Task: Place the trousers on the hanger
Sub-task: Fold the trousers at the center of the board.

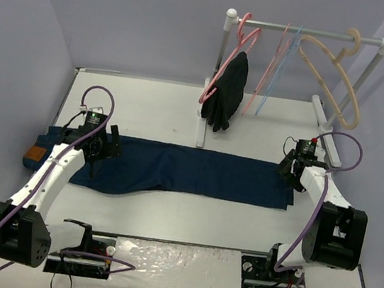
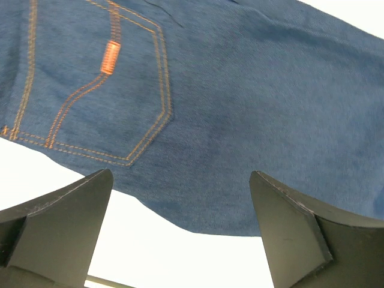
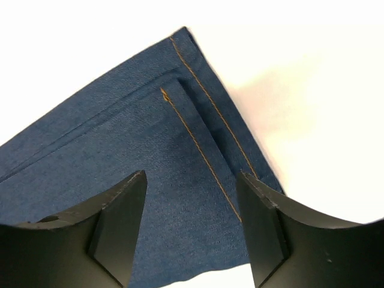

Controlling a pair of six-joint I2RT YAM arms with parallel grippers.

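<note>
Trousers are lying flat along the middle of the counter, brown patch and waistband towards the left edge, hems towards the right edge. Nothing's on the hanger yet.

Your left hand is spread wide over the seat, just by the back pocket stitching, holding nothing. Your right hand sits over the hem corner with its fingers partly apart, also holding nothing.

For the pickup, I'd say come straight down and pinch through all the layers. At the hem there are two stacked edges, so catch both or one leg will probably flop loose. On the left, bite closer to the waistband than the pocket, since the denim is thicker there and should slip less. Lift both ends together so the legs stay folded.

No real containers here, just the rack at the far edge. It carries a pink hanger with a black garment, thin pink hangers, the light-blue hanger you want, and a beige hanger. The blue one is squeezed between neighbours, so expect snagging.
</note>
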